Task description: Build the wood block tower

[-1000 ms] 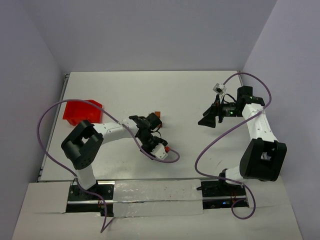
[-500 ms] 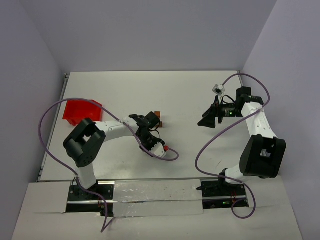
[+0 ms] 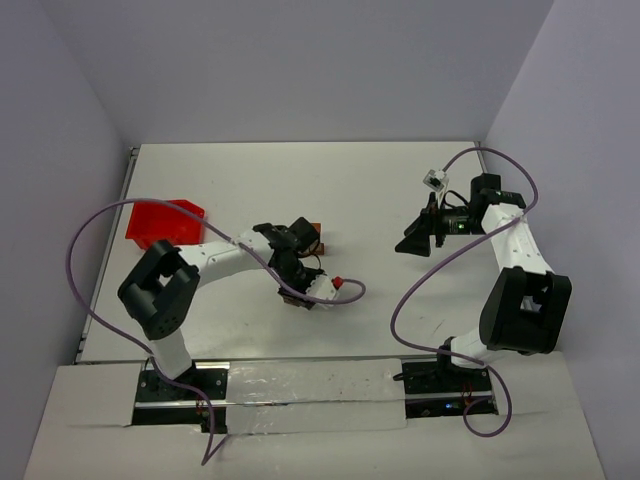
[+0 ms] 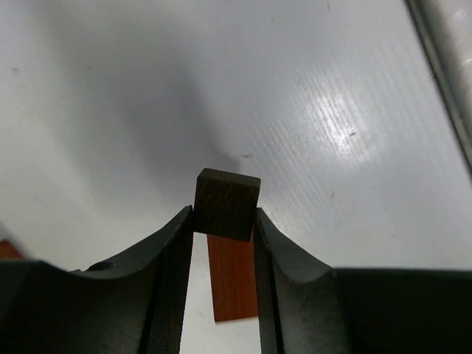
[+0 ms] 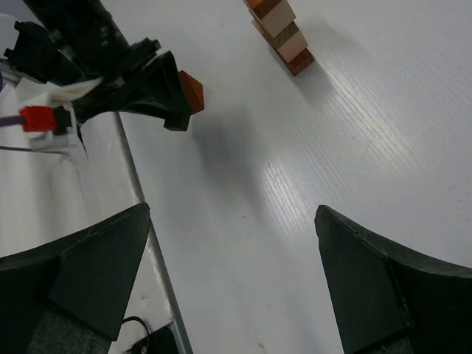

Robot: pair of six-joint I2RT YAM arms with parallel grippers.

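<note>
The wood block tower point(image 3: 317, 228) is a short stack of tan and reddish-brown blocks left of the table's middle; its lower part shows in the right wrist view point(image 5: 284, 33). My left gripper point(image 3: 301, 238) is just in front of the tower, above the table. It is shut point(image 4: 224, 214) on a dark brown wood block point(image 4: 226, 204), with a reddish-brown piece point(image 4: 233, 279) between the fingers behind it. The right wrist view shows that gripper point(image 5: 173, 92) with the block point(image 5: 190, 92) at its tip. My right gripper point(image 3: 412, 243) is open and empty point(image 5: 232, 214), well right of the tower.
A red plastic bin point(image 3: 165, 222) sits at the left side of the table. Purple cables loop off both arms, one point(image 3: 345, 295) arching through the air over the left arm and wrist. Walls stand at the back and on both sides.
The left wrist has rolled and shifted slightly up-left beside the tower, still holding the block; its cable loop swung right. The right arm has hardly moved.
</note>
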